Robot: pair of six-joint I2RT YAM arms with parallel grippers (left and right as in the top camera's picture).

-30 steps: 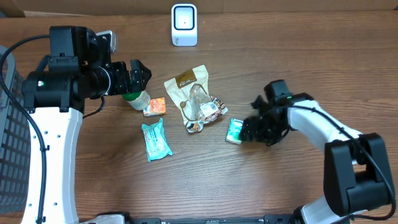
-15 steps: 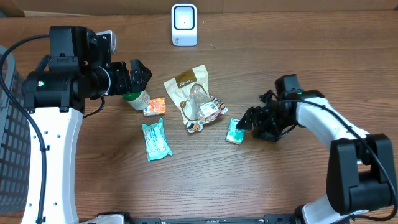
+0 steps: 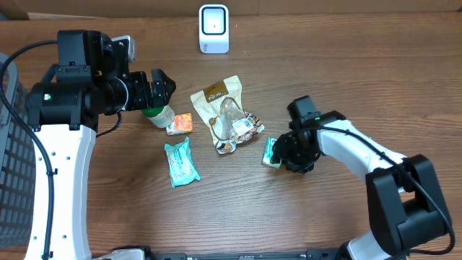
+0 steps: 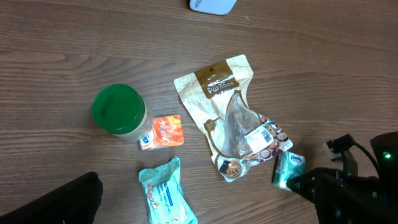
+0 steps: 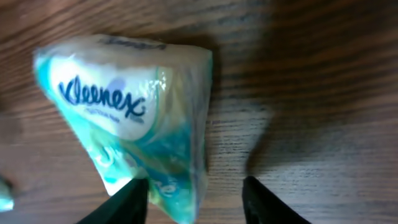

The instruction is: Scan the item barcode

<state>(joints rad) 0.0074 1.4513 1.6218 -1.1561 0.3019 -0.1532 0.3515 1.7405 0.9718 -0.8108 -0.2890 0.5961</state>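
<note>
A small teal Kleenex tissue pack (image 3: 271,152) lies on the wooden table, right of centre. It fills the left half of the right wrist view (image 5: 130,118). My right gripper (image 3: 286,154) is down at the pack's right end and open. One finger (image 5: 127,202) touches the pack's lower corner, while the other finger (image 5: 267,202) stands apart over bare wood. The white barcode scanner (image 3: 214,29) stands at the back centre. My left gripper (image 3: 157,89) hovers open above a green-lidded jar (image 3: 155,114) and holds nothing.
A brown snack pouch (image 3: 225,112) lies in the middle of the table. An orange packet (image 3: 179,124) and a teal wipes pack (image 3: 180,163) lie left of it. A dark mesh basket (image 3: 11,144) stands at the left edge.
My right gripper pulled back to the right, then returned left onto the tissue pack's end with its jaws narrower. The left arm stayed still.
</note>
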